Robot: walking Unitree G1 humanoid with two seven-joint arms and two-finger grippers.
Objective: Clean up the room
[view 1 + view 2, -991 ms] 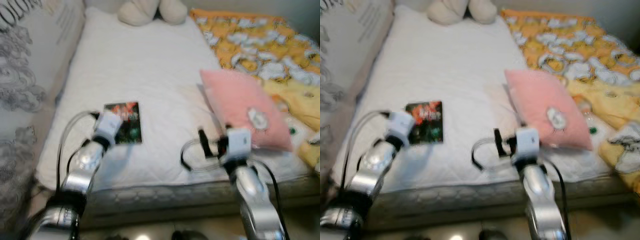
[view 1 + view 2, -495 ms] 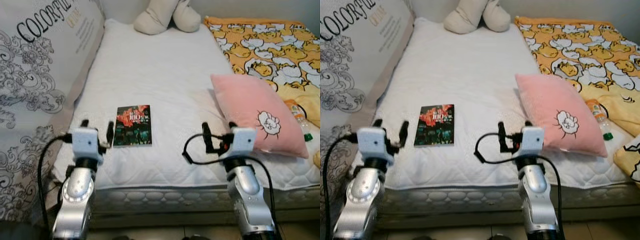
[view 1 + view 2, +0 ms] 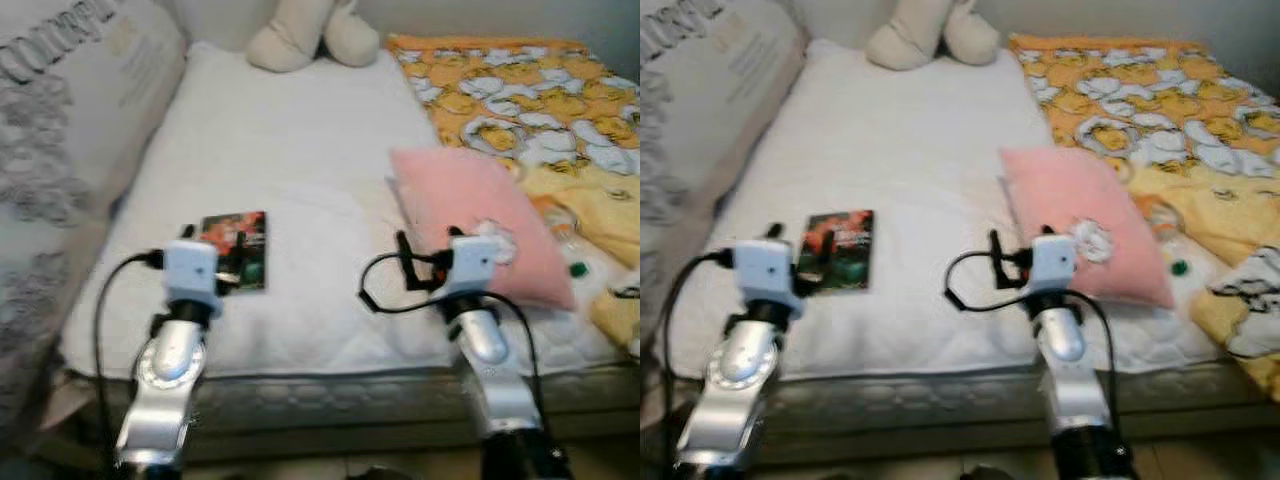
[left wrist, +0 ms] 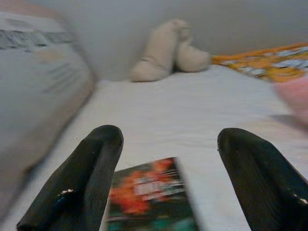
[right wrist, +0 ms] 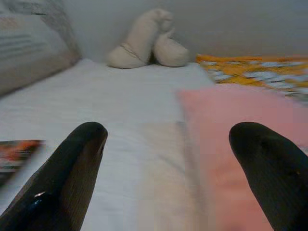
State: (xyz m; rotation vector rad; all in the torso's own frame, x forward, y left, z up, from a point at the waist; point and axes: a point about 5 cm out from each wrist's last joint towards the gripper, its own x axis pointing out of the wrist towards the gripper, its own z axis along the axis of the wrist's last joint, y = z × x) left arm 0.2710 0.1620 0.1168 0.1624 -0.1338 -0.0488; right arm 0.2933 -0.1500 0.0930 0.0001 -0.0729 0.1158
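Note:
A small dark book (image 3: pixel 240 246) with a red and green cover lies flat on the white mattress (image 3: pixel 290 160) near its front edge. My left gripper (image 3: pixel 210 252) hovers just over the book's near left corner, open. In the left wrist view the book (image 4: pixel 151 197) lies low between the two black fingers (image 4: pixel 82 178). A pink pillow (image 3: pixel 480 215) with a small white figure lies to the right. My right gripper (image 3: pixel 428 252) is open at the pillow's near left edge. In the right wrist view the pillow (image 5: pixel 236 130) lies ahead toward one finger.
A beige plush toy (image 3: pixel 300 35) sits at the head of the bed. A yellow duck-print blanket (image 3: pixel 520 90) covers the right side, with a bottle (image 3: pixel 568 252) beside the pillow. A large lettered cushion (image 3: pixel 60 130) leans along the left. The mattress edge (image 3: pixel 320 385) runs below my arms.
The view has shifted and is blurred. My left gripper has moved right, from beside the book to over its near left corner. The right gripper stays by the pillow.

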